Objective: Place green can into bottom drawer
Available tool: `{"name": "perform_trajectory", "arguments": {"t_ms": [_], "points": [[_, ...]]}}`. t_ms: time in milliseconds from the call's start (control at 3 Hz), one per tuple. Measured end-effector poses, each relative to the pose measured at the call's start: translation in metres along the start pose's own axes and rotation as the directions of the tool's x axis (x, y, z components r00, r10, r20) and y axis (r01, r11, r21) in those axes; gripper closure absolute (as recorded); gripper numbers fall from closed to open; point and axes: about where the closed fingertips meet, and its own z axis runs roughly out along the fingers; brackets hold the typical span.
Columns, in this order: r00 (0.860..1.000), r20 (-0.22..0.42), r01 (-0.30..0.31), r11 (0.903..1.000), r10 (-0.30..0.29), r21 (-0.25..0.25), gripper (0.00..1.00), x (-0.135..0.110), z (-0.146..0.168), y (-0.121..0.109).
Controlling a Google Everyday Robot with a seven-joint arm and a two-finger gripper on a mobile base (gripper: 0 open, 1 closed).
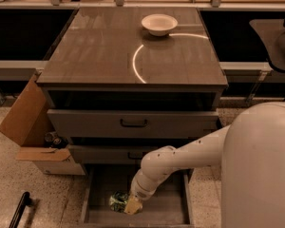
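Observation:
The green can (118, 201) is held in my gripper in the open bottom drawer (166, 212), near its left side. My gripper (131, 205) is low inside the drawer, right against the can's right end. My white arm reaches down to it from the right. The can's right end is hidden behind the gripper.
A white bowl (159, 24) sits at the back of the cabinet top (99, 51). Two grey drawer fronts (133, 123) with dark handles stand above the open drawer. An open cardboard box (26, 122) stands at the cabinet's left. A black bar (20, 209) lies on the floor at the lower left.

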Motion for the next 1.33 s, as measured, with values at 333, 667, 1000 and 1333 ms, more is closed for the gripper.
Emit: {"name": "perform_trajectory", "arguments": {"t_ms": [333,667,1000,1333], "points": [[1.0,0.001,-0.007,1.0,0.007,0.002,1.0,0.002,0.003,-0.001],[1.0,0.002,-0.027,0.9996,0.027,0.007,1.0,0.008,0.011,-0.005],[0.999,0.016,-0.046,0.9981,0.045,0.04,1.0,0.028,0.038,-0.021],[0.996,0.082,-0.049,0.9956,0.043,0.08,1.0,0.04,0.077,-0.053]]}}
